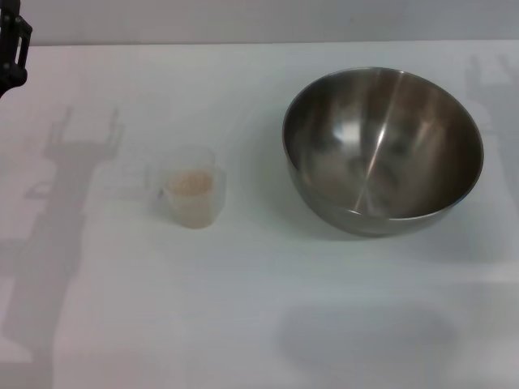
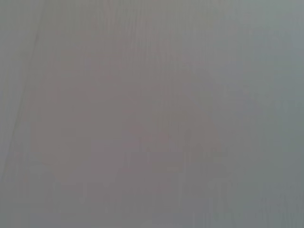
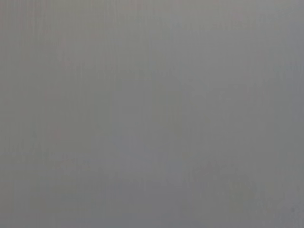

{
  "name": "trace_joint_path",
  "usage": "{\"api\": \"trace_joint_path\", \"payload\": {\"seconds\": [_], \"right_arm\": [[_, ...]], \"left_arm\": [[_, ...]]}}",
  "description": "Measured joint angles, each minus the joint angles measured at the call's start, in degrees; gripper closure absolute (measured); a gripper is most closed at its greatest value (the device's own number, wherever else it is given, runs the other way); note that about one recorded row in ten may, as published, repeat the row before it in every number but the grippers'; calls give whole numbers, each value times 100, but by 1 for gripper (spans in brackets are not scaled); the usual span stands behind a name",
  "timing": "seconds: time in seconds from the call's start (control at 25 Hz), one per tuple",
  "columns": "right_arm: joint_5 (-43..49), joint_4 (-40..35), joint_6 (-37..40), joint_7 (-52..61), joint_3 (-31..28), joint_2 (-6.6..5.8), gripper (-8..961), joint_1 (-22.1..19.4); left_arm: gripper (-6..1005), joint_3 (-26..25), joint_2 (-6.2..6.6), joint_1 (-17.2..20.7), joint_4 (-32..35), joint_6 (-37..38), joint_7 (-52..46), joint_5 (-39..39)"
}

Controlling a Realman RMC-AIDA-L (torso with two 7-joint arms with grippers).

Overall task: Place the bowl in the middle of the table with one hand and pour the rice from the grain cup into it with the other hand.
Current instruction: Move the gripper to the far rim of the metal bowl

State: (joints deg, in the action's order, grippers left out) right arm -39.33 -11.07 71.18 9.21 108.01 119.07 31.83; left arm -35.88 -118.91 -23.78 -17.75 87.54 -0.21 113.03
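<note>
Bowl (image 1: 383, 154) right of rice-filled grain cup (image 1: 191, 188), well apart

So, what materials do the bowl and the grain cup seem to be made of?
The bowl looks like polished steel: grey, shiny, with bright reflections inside. The grain cup seems to be clear plastic, because the pale rice shows through its wall; glass cannot be excluded.

Left arm: only a black piece (image 1: 13, 49) shows, cut by the head view's upper-left edge.
Wrist views: both show only blank grey.
Right arm: unseen.
</note>
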Motion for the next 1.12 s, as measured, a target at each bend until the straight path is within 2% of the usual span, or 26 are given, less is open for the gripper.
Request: {"api": "trace_joint_path", "payload": {"seconds": [0.8,1.0,1.12], "right_arm": [[2,-55,19,7,49,18,456,-27],[94,-106,26,-20,61,-9,451,-8],[466,-155,28,-29,16,-45,448,-34]], "left_arm": [[282,38,0,98,-48,54,-28,-1],[282,38,0,101,-44,77,-31,-1],[282,38,1,102,-44,84,-31,-1]]}}
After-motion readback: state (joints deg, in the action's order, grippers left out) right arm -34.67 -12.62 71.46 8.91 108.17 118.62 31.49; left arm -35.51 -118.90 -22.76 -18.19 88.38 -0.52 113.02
